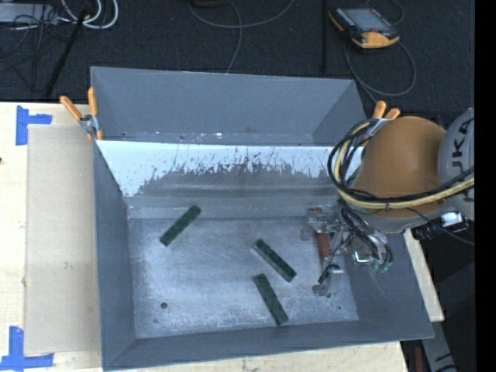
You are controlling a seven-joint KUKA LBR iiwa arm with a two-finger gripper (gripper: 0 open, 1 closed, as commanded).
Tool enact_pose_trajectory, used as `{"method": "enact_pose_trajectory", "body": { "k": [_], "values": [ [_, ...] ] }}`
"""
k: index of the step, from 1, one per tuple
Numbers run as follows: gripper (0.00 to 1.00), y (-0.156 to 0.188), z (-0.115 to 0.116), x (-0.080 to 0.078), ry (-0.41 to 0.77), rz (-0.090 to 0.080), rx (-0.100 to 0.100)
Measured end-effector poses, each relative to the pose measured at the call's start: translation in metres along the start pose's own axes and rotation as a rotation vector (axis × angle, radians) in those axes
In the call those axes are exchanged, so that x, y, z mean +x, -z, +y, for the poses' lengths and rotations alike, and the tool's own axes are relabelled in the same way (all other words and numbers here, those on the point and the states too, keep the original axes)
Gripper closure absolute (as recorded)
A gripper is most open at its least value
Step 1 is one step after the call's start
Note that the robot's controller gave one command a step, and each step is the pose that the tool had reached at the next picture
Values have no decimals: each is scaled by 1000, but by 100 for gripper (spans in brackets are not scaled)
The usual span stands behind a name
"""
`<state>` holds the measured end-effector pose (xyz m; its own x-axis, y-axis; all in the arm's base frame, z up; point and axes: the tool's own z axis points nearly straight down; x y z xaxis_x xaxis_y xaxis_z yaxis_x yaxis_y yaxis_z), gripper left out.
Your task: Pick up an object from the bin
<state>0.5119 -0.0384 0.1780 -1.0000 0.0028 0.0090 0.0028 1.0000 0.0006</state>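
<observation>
- The gripper (327,277) hung low over the right part of the grey metal bin (232,115), close to the foot of the right wall.
- Whether it was released or clenched could not be told, and nothing could be made out in its grasp.
- The arm's orange cover (395,165), looped with cables (345,178), sat above the bin's right rim.
- A small reddish-brown piece (322,243) showed just beside the gripper's upper left; whether it belonged to the robot or lay in the bin could not be told.
- The middle green strip (273,260), dark, flat and lying on a slant, was the nearest thing, a little to the gripper's left and apart from it.
- The lower green strip (271,298) lay just below that one, near the front wall.
- The left green strip (180,225) lay well apart, on the left of the floor.
- A dark speck (163,306) sat near the front left corner.
</observation>
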Motion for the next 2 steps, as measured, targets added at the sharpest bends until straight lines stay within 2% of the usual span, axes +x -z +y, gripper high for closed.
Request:
{"method": "enact_pose_trajectory", "body": {
  "k": [1,2],
  "values": [
    [0,-110,38,-64,-189,-1,-1],
    [0,-78,26,-54,-368,-9,-1]
  ]
}}
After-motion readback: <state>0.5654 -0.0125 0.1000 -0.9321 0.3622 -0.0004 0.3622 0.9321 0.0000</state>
